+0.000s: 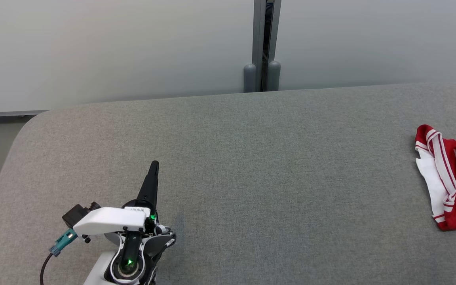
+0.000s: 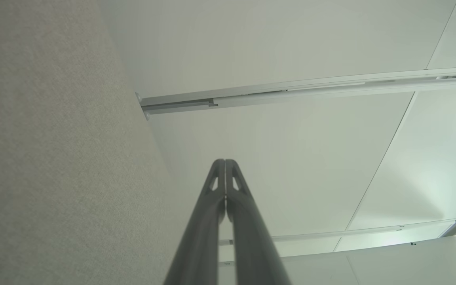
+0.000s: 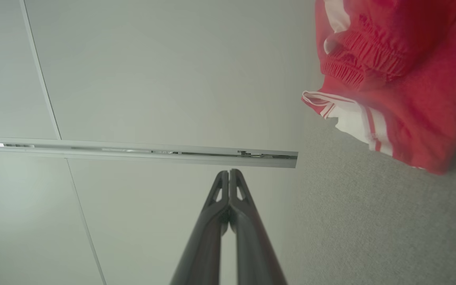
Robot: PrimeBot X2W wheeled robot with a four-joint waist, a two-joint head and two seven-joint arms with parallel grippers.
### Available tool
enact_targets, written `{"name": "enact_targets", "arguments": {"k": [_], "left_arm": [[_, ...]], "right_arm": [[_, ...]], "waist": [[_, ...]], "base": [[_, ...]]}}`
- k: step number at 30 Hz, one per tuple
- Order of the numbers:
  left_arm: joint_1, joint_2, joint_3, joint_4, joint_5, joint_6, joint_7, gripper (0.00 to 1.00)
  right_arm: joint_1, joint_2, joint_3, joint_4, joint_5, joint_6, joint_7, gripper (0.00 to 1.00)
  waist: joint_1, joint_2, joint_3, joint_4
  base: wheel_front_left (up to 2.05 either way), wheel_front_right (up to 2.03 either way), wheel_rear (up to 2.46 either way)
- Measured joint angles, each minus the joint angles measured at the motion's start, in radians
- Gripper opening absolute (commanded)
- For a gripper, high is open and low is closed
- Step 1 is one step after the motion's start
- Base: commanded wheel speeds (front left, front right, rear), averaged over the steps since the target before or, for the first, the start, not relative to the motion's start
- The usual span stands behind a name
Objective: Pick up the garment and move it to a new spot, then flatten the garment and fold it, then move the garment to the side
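— While the red-and-white garment (image 1: 451,186) lies bunched at the far right of the grey table (image 1: 251,158), cut off by the head view's edge, what worries you?
— Both hands are clenched on nothing. The left gripper (image 1: 154,166) sits low on the left, well apart from the garment. The right gripper (image 3: 229,174) is near the cloth, not touching. A reach with the jaws unopened would only shove it, maybe toward the right rim, which I cannot see.
— And room?
— Plenty: bare table across the middle and left, a rounded corner far left, and the wall (image 1: 133,47) behind.
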Motion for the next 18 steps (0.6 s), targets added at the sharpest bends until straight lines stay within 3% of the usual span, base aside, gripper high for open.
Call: {"name": "enact_targets", "arguments": {"k": [8, 9, 18], "left_arm": [[0.01, -0.001, -0.001, 0.008, 0.0, 0.0, 0.0, 0.0], [0.022, -0.001, -0.002, 0.016, 0.0, 0.0, 0.0, 1.0], [0.078, -0.001, 0.022, 0.0, 0.02, 0.001, -0.011, 1.0]], "right_arm": [[0.005, 0.007, 0.002, 0.011, -0.001, 0.0, 0.001, 0.0], [0.011, 0.015, 0.003, 0.02, -0.001, -0.001, 0.001, 1.0], [0.038, 0.039, 0.053, 0.013, -0.032, -0.001, -0.052, 1.0]], "waist": [[0.0, 0.0, 0.0, 0.0], [0.0, 0.0, 0.0, 0.0], [0.0, 0.0, 0.0, 0.0]], "base": [[0.0, 0.0, 0.0], [0.0, 0.0, 0.0], [0.0, 0.0, 0.0]]}}
